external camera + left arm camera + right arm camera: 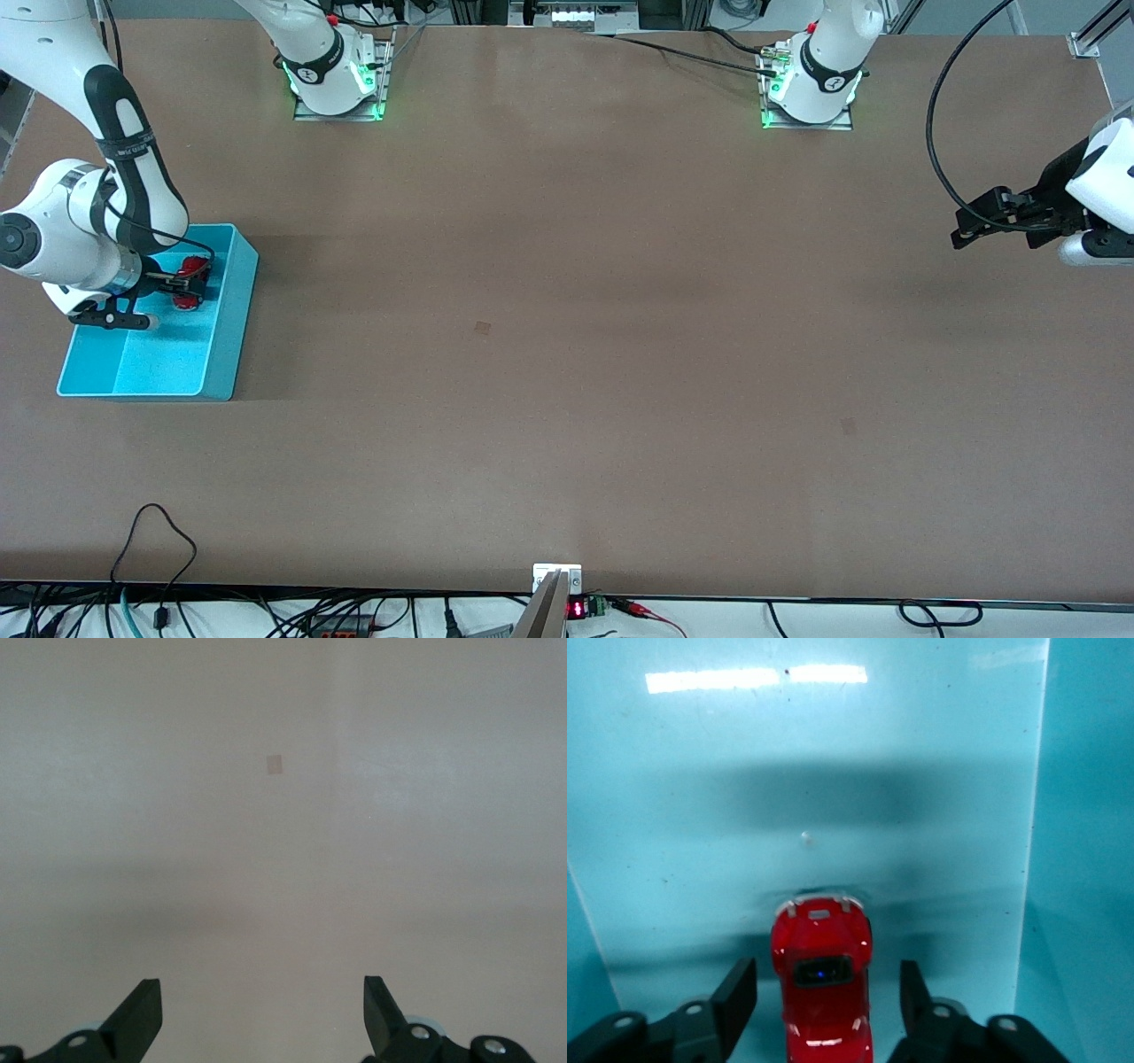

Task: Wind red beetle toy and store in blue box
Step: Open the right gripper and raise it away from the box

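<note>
R arm bent down into blue box (226, 328); right gripper (824, 1005) low inside, jaws released, gaps either side of red beetle toy (822, 983) on box floor. L arm waits: left gripper (261, 1014) over bare table (283, 815), jaws spread, empty.

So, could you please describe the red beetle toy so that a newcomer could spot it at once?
Look to the right arm's end of the table, where the blue box stands. The red beetle toy lies inside it, between the open fingers of the right pincer. It is the only red thing there, glossy, rounded and far smaller than the box.
</note>
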Robot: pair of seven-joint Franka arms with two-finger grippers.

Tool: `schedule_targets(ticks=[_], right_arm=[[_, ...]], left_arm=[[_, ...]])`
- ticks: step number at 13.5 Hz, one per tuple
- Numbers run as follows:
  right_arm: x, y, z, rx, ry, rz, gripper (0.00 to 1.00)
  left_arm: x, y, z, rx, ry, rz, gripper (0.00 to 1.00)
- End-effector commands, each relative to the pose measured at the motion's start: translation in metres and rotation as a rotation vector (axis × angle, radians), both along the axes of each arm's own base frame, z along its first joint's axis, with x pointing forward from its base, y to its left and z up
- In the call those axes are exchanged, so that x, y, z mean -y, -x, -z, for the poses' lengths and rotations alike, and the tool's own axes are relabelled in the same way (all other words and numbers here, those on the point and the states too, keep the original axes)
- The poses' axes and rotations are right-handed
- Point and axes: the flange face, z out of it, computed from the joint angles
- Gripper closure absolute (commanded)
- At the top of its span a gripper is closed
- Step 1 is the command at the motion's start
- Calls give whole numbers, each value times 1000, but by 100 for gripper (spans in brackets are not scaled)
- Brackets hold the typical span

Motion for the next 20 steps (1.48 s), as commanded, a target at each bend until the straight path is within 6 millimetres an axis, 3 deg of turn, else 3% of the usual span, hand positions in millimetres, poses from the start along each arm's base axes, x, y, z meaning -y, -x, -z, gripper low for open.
schedule_targets(ticks=[1, 5, 7, 9, 11, 14, 15, 20], right_arm=[[1, -7, -29, 56, -6, 3, 0], [-4, -38, -123, 93, -15, -16, 0], [-29, -59, -192, 77, -39, -48, 0], [-56, -67, -254, 91, -49, -90, 0], [-81, -66, -307, 102, -50, -132, 0], [-95, -43, -373, 107, -68, -146, 0], [-97, -37, -386, 116, -70, -150, 0], [-104, -33, -403, 103, -77, -147, 0]], left_arm=[[-2, 7, -3, -9, -15, 17, 0], [-2, 7, -4, -7, -15, 17, 0], [-2, 7, -4, -7, -15, 17, 0], [-3, 6, -4, -6, -15, 16, 0], [-3, 6, -3, -7, -15, 16, 0], [-3, 5, -4, 0, -15, 17, 0], [-3, 5, -5, 6, -18, 17, 0], [-2, 5, -7, 6, -15, 19, 0]])
